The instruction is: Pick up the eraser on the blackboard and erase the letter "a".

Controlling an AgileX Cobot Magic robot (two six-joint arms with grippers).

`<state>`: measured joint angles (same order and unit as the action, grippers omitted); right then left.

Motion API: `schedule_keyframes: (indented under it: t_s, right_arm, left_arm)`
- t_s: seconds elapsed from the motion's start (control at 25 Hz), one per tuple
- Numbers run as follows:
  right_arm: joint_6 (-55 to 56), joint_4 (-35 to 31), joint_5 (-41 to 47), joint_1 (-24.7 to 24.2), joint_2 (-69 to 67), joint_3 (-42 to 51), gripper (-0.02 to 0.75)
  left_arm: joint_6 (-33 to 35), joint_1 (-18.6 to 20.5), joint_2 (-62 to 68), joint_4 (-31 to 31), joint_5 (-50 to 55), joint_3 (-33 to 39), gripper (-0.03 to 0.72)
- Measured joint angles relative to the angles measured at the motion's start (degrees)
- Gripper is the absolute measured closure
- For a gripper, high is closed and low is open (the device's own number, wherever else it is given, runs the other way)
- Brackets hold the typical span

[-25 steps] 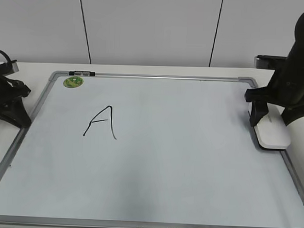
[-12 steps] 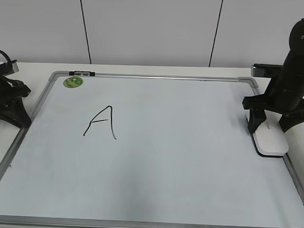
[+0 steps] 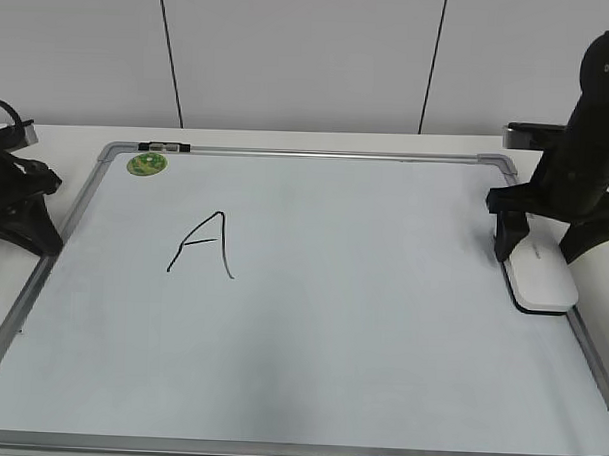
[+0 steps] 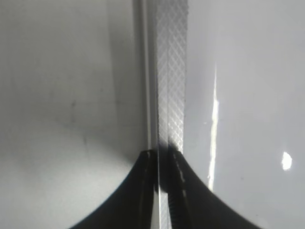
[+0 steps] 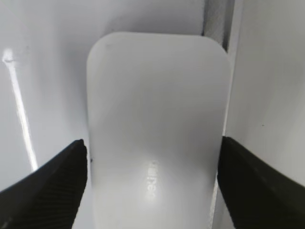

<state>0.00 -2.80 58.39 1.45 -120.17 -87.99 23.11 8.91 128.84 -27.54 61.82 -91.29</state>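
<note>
The white eraser (image 3: 543, 276) lies flat on the blackboard (image 3: 381, 321) against its right frame. My right gripper (image 3: 539, 254) stands over it, open, one finger on each side with a narrow gap. The right wrist view shows the eraser (image 5: 155, 119) with its grey lettering between the black fingers (image 5: 57, 181) of the right gripper (image 5: 152, 145). No small "a" shows anywhere on the board. My left gripper (image 3: 44, 234) rests on the board's left frame. In the left wrist view the left gripper (image 4: 162, 152) is shut and empty over the silver frame (image 4: 171, 71).
A tall capital "A" (image 3: 204, 245) in black marker stands on the board's left half. A round green sticker (image 3: 147, 163) sits at the top left corner, with a small dark clip (image 3: 165, 145) on the top frame. White table surrounds the board; a wall stands behind.
The eraser went from tilted and slightly higher to lying straight along the right frame. My right gripper came down slightly. The left arm has not moved.
</note>
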Motion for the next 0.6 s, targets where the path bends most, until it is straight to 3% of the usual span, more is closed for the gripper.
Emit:
schedule_keyframes:
  t_s: [0.24, 0.36, 0.48, 0.6]
  right_arm:
    - [-1.6, 0.0, 9.6, 0.0, 0.0, -8.0, 0.108]
    - [-2.1, 0.0, 10.7, 0.0, 0.0, -11.9, 0.117]
    - [-2.5, -0.3, 11.0, 0.0, 0.0, -13.6, 0.127]
    - [-2.8, -1.1, 11.2, 0.0, 0.0, -14.1, 0.132]
  left_arm:
    - [0.0, 0.0, 0.0, 0.0, 0.1, 0.0, 0.623]
    - [0.0, 0.0, 0.0, 0.1, 0.1, 0.0, 0.573]
    - [0.0, 0.0, 0.4, 0.8, 0.3, -0.9, 0.463]
    - [0.0, 0.0, 0.7, 1.1, 1.5, -3.6, 0.301]
